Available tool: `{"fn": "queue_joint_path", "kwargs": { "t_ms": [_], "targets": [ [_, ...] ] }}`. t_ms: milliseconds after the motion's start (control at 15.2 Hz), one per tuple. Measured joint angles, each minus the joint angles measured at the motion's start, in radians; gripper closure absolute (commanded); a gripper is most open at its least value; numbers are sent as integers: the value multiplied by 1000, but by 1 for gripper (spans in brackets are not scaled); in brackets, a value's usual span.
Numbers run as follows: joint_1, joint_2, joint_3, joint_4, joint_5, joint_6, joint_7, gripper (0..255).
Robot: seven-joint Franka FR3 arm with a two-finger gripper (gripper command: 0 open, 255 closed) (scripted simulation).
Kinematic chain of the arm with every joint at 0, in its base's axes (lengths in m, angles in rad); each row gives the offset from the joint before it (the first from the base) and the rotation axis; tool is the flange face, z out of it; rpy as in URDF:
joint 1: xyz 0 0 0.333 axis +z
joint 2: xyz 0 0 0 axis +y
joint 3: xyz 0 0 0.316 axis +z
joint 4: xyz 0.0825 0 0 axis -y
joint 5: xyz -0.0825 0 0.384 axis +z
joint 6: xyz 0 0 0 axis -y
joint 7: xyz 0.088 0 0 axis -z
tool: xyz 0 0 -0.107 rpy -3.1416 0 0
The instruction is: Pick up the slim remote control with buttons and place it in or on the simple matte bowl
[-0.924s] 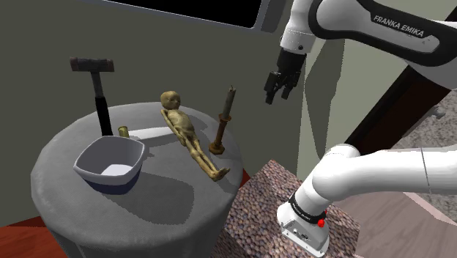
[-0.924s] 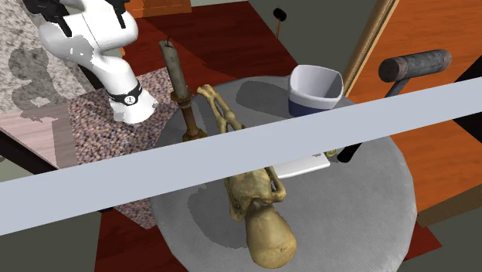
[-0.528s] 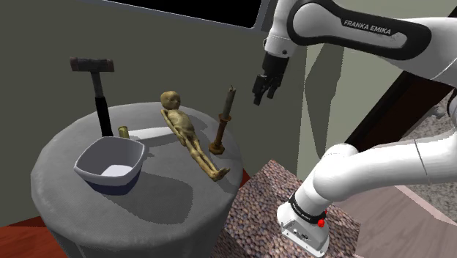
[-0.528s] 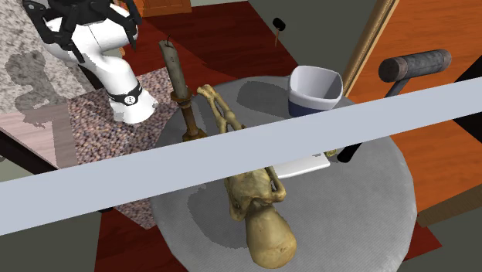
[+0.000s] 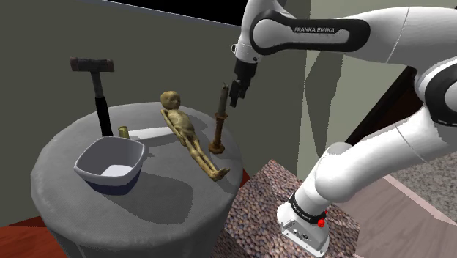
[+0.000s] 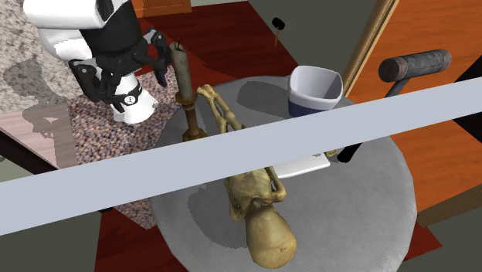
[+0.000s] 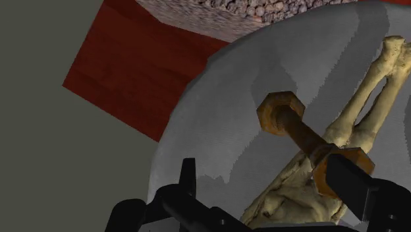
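Your gripper (image 5: 236, 99) has swung in over the candlestick (image 5: 219, 126), fingers spread and empty (nothing held yet), bringing you closer to the remote (image 5: 152, 133) lying between bowl (image 5: 110, 157) and figure (image 5: 189, 139).

White "FRANKA EMIKA" lettering on the dark band of the arm (image 5: 322, 30)
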Motion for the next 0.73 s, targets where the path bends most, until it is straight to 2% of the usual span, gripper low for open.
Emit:
{"fn": "queue_joint_path", "kwargs": {
  "t_ms": [462,726],
  "targets": [
    [57,222,13,120,4,148,-179,0],
    [82,363,28,193,3,194,-283,0]
  ]
}}
